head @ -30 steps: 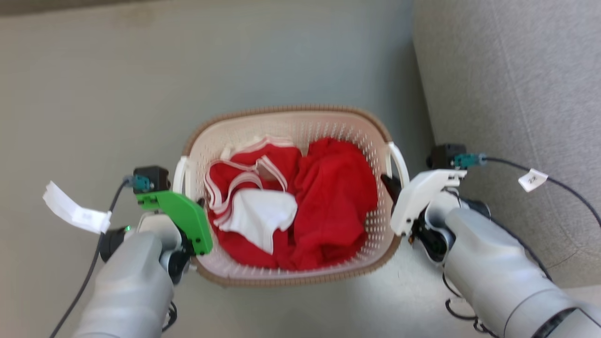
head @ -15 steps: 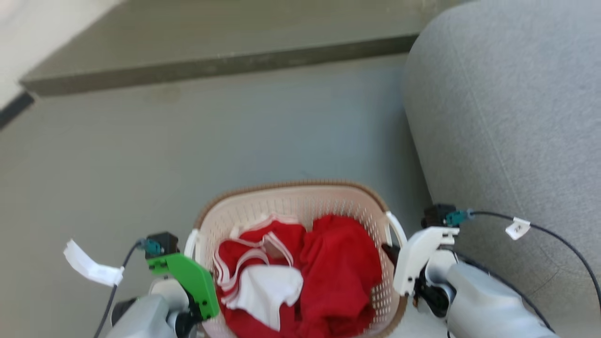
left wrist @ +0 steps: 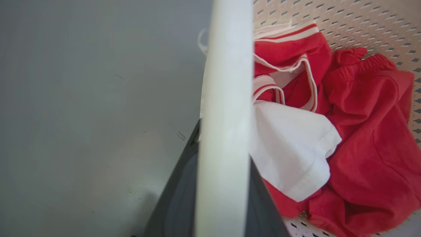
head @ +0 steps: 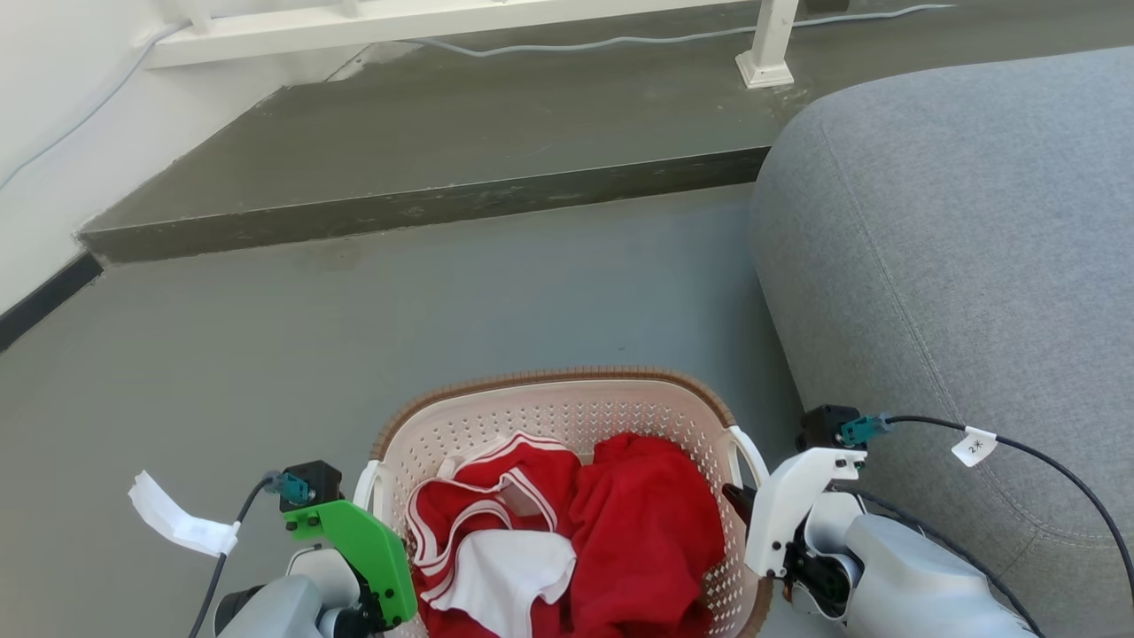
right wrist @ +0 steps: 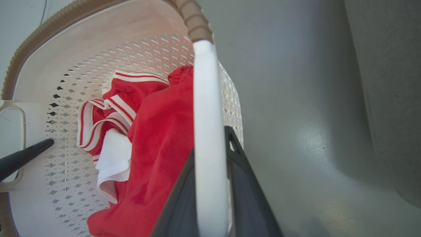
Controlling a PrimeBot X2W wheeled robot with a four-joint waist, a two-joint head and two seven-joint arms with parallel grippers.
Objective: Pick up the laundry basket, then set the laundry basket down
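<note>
The laundry basket (head: pixel 549 383), cream perforated plastic with a brown woven-look rim, sits low in the head view and holds red and white clothes (head: pixel 620 532). My left gripper (head: pixel 379 567), under its green cover, is at the basket's left white handle (head: pixel 365 483). In the left wrist view the gripper (left wrist: pixel 223 144) is shut on that handle (left wrist: pixel 227 82). My right gripper (head: pixel 740 501) is at the right handle (head: pixel 749 456). The right wrist view shows it (right wrist: pixel 210 141) shut on that handle (right wrist: pixel 204 98). I cannot tell whether the basket's bottom touches the floor.
A large grey upholstered seat (head: pixel 957 266) stands close on the right. A raised concrete step (head: pixel 425 208) crosses the floor ahead, with a white railing post (head: pixel 766 53) and a cable on it. A white wall (head: pixel 53 133) runs along the left.
The head camera has tilted up, so the basket sits lower in the picture and the step and railing have come into view. Both grippers keep their hold on the handles.
</note>
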